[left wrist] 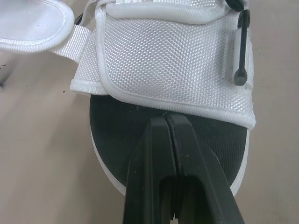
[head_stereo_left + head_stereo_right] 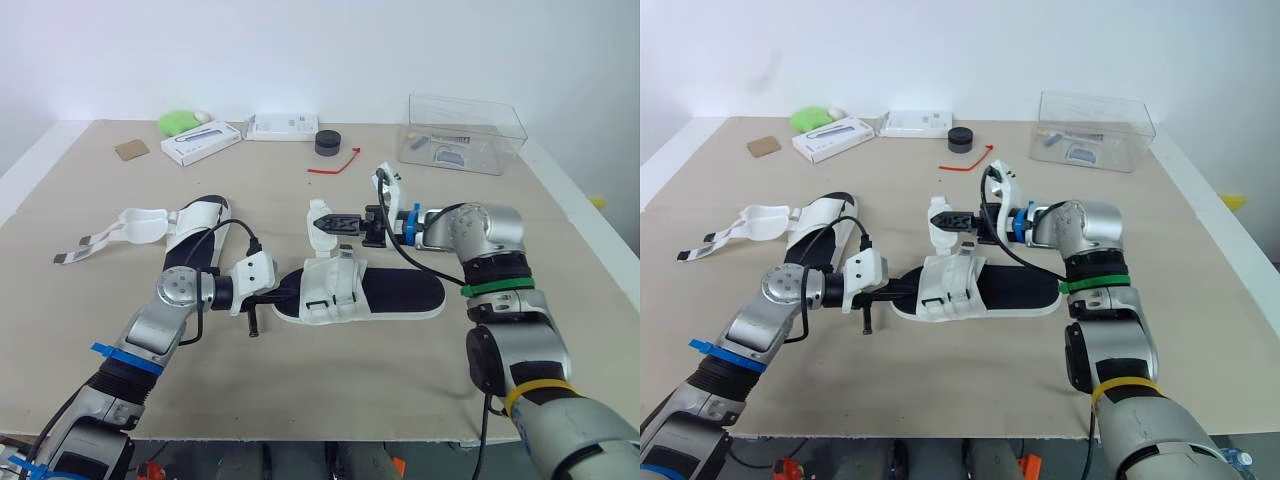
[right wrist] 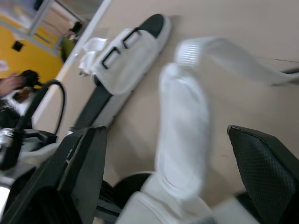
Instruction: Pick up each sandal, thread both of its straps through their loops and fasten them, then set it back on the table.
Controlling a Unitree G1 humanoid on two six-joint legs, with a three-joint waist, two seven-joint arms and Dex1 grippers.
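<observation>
Near sandal (image 2: 400, 297): lies flat in the middle of the table (image 2: 400, 390), with its long axis running left to right across the robot's front.
Left gripper (image 1: 167, 119): its fingers are pressed together. The tips rest on the black footbed at the sandal's left end, just short of the white upper (image 2: 330, 285). It looks to be pinning the shoe rather than pinching it.
Right gripper (image 3: 167, 135): its fingers are spread wide, one on either side of the loose strap (image 2: 322, 232). Whether they touch the strap cannot be told.
Loose strap: stands up from the sandal's far edge, just behind the upper.
Deciding relation: the strap lies across the right claw's reach, pointing toward the far side of the table. The black loops (image 2: 320, 298) sit on the upper, on the near side of the strap. The right arm is therefore judged the one to close on the strap and draw it toward the loops.
Far sandal (image 2: 200, 230): lies well apart at the left, straps splayed open, and the left arm is nearer to it.
</observation>
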